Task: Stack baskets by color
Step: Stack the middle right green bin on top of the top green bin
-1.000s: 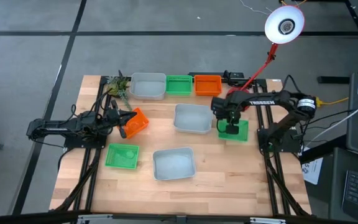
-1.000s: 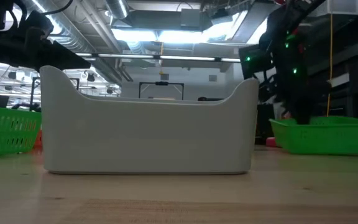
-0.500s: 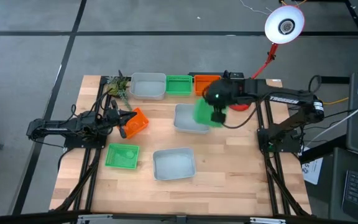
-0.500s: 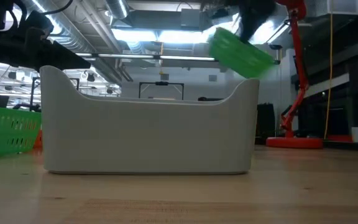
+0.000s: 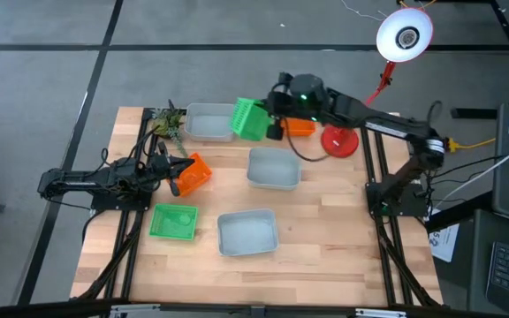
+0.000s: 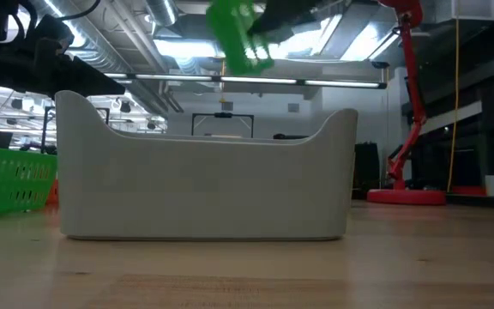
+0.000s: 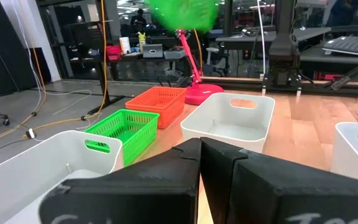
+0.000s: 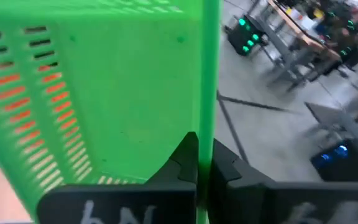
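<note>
My right gripper [image 5: 272, 121] is shut on a green basket [image 5: 247, 119] and holds it high over the table's far row, steeply tilted; the low view shows this basket [image 6: 238, 34] up in the air. Under it stand a grey basket [image 5: 208, 122] and an orange one [image 5: 300, 128], and the left wrist view shows a green basket [image 7: 120, 130] there too. Two more grey baskets [image 5: 274, 168] [image 5: 247, 231] and a green one [image 5: 173, 221] rest flat on the wood. My left gripper [image 5: 175, 172] waits shut at the left, next to a tilted orange basket [image 5: 194, 173]. My right gripper pinches one wall of the green basket at its rim [image 8: 206, 134], one finger on each side of the wall. The fingers reach in nearly level from the table's right side. The basket is lifted clear and stands on edge, tipped steeply beyond the fingers.
A red lamp base [image 5: 339, 141] stands at the far right, its stem rising to a white lamp head [image 5: 405, 35]. A small plant-like clutter [image 5: 168, 124] lies at the far left corner. Bare wood [image 5: 343, 247] lies along the near and right parts of the table.
My right gripper has lifted the green basket off the table's right part and carried it up and toward the far left, over the far row. It has tipped from pointing down to nearly level, and the basket has gone from flat to standing on edge.
</note>
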Tool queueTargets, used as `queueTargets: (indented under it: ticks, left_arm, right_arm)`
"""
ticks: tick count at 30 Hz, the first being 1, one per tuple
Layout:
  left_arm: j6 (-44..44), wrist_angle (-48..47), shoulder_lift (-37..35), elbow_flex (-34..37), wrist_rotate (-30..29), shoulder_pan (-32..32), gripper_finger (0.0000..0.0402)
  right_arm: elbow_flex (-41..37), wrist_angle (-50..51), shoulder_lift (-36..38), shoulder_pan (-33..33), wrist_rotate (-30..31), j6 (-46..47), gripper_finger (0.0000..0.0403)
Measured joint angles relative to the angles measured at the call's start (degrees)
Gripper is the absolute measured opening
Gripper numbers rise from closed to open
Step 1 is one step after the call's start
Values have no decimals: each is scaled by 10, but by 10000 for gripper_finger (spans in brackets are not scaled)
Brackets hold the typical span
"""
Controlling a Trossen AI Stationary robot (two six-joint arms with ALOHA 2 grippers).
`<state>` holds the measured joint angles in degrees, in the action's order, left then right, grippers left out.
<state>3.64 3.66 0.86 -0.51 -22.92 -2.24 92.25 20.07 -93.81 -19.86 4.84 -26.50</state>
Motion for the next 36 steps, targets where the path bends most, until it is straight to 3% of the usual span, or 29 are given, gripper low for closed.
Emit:
queueTargets:
  ticks: [8,14,28,36]
  left_arm:
    - [0,0,0,0,0,0,0]
    - [0,0,0,0,0,0,0]
    - [0,0,0,0,0,0,0]
    - [0,0,0,0,0,0,0]
  right_arm:
    - [62,58,-140,-96,0,5,0]
    - [123,154,-194,-128,-1,7,0]
    - [115,173,-205,-135,-19,7,3]
    - [115,179,-216,-139,-19,5,79]
